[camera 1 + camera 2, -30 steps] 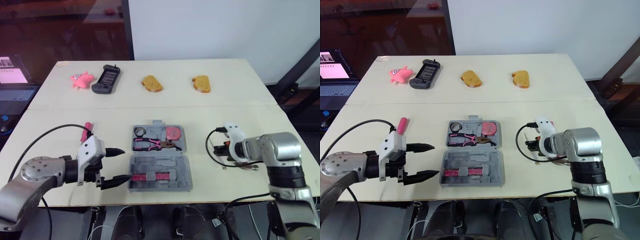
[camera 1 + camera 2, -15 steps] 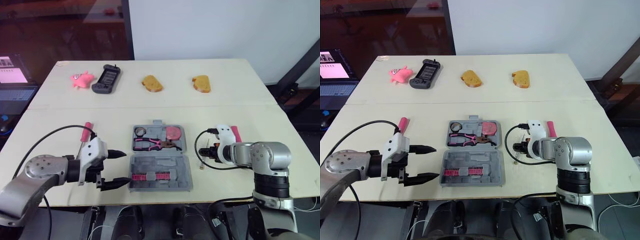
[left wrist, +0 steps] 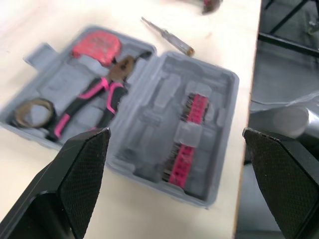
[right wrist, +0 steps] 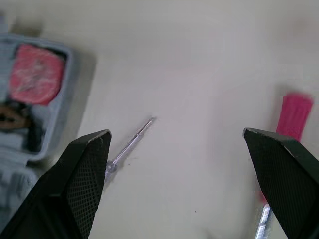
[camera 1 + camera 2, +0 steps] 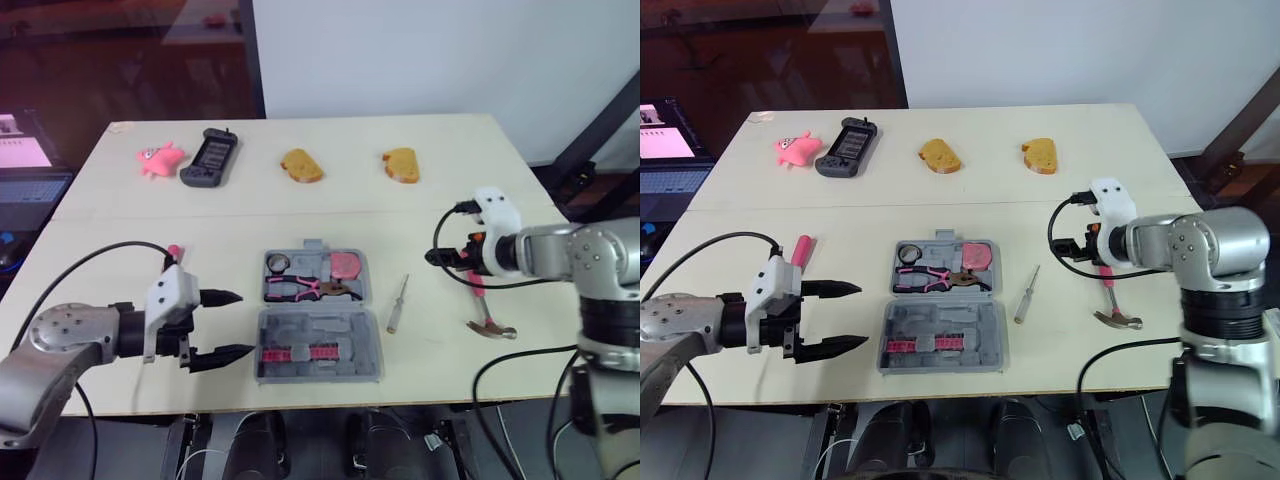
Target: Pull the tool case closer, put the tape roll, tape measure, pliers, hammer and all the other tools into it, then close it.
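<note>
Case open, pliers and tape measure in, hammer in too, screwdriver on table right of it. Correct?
Hammer isn't in: right eye view shows it on the table, right of the screwdriver. Rest holds: case open, pliers and tape measure inside.

Beige table (image 5: 330,195); white wall (image 5: 420,60) behind; dark reddish floor (image 5: 110,70) left; lit laptop screen (image 5: 22,152).

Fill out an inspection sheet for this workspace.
Surface: pale table, seam across the middle.
Job's things: tool case open, holding tape roll, pliers, tape measure; screwdriver and hammer on the table to its right; pink-handled tool to its left.
Clutter: pink toy, handheld console, two bread pieces along the far edge.
Grippers: left gripper open beside the case; right gripper open near the hammer.
Cables: black loops at both wrists.
Surroundings: laptop left of the table; white wall behind.
</note>
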{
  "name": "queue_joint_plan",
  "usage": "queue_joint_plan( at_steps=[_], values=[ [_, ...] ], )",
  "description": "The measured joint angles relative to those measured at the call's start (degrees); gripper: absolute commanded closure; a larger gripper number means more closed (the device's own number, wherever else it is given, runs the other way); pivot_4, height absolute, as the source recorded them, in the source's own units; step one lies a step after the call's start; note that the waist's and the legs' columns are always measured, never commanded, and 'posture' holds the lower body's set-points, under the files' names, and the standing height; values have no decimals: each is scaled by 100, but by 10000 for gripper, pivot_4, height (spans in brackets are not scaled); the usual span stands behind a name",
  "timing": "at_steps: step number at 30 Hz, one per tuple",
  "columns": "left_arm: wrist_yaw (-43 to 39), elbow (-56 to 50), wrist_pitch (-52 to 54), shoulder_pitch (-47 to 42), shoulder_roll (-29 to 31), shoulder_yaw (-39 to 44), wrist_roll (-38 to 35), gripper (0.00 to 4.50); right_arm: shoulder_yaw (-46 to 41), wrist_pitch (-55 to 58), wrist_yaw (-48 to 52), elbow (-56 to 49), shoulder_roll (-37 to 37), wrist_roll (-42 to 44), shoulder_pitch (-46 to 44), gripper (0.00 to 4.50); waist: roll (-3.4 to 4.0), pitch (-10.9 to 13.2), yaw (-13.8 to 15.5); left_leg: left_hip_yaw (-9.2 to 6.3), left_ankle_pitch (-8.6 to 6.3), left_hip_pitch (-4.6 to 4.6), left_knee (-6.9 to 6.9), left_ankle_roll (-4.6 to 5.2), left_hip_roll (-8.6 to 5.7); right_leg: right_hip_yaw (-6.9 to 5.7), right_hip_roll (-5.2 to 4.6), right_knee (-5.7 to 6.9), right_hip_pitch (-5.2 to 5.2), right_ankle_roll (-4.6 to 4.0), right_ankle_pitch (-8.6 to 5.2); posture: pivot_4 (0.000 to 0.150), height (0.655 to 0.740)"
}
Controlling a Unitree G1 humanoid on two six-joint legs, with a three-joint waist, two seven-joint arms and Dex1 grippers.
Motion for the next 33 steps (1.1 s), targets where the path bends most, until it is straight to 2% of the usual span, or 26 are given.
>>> queue_joint_plan(
  at_steps=[4, 6, 9, 12, 19, 23, 28, 31, 33],
  values=[
    [63, 140, -445, 113, -292, 216, 25, 0, 1323, -1871, 2184, -431, -1031, -693, -287, 330, -4, 6, -12, 1, -1, -4, 2, 1, 1, -2, 1, -1, -3, 2, 0, 1500, 7188],
    [103, 171, -618, 316, -380, 340, 65, 0, 2108, -3114, 3538, -298, -1427, -1397, -622, 330, 0, 11, -35, 5, -1, -3, 8, 1, 2, -2, -1, -1, -5, 2, 0, 1500, 7188],
    [153, 192, -738, 558, -442, 366, 145, 0, 2813, -5270, 4883, 127, -1493, -2591, -824, 330, -3, 13, -27, 4, 0, -3, 14, -1, 4, -4, -1, 0, -3, 2, 0, 1500, 7188],
    [278, 165, -781, 720, -557, 393, 146, 0, 3204, -6783, 5673, 778, -1054, -3281, -926, 330, -4, 13, -19, 5, 2, -3, 18, -3, 3, -4, -3, 1, 0, 2, 1, 1500, 7188],
    [515, -223, -858, 1381, -743, 635, 141, 0, 3720, -9696, 5703, 2885, 39, -4924, -1346, 330, -2, 16, -24, 16, 25, -3, 21, -42, 3, -6, -1, 8, -2, 1, 1, 1500, 7188],
    [652, -402, -864, 1599, -835, 738, 145, 0, 3800, -10538, 5533, 3560, 494, -5437, -1396, 330, -1, 16, -7, 15, 27, -3, 23, -45, 3, -8, -1, 9, 1, 0, 1, 1500, 7188],
    [793, -493, -864, 1646, -844, 751, 151, 0, 3873, -10996, 5432, 4102, 842, -5834, -1394, 330, -1, 16, -8, 13, 28, -3, 27, -46, 3, -11, -1, 12, 5, 0, 1, 1500, 7188],
    [839, -495, -863, 1657, -843, 754, 151, 0, 3872, -11082, 5391, 4243, 936, -5971, -1382, 8133, -1, 16, -11, 12, 28, -3, 27, -46, 3, -11, 0, 13, 5, 0, 2, 1500, 7188],
    [856, -495, -863, 1660, -843, 755, 151, 0, 3872, -11104, 5322, 4341, 1038, -6064, -1373, 17618, -1, 16, -15, 12, 28, -3, 27, -47, 3, -12, 0, 13, 5, -1, 2, 1500, 7188]
  ],
)
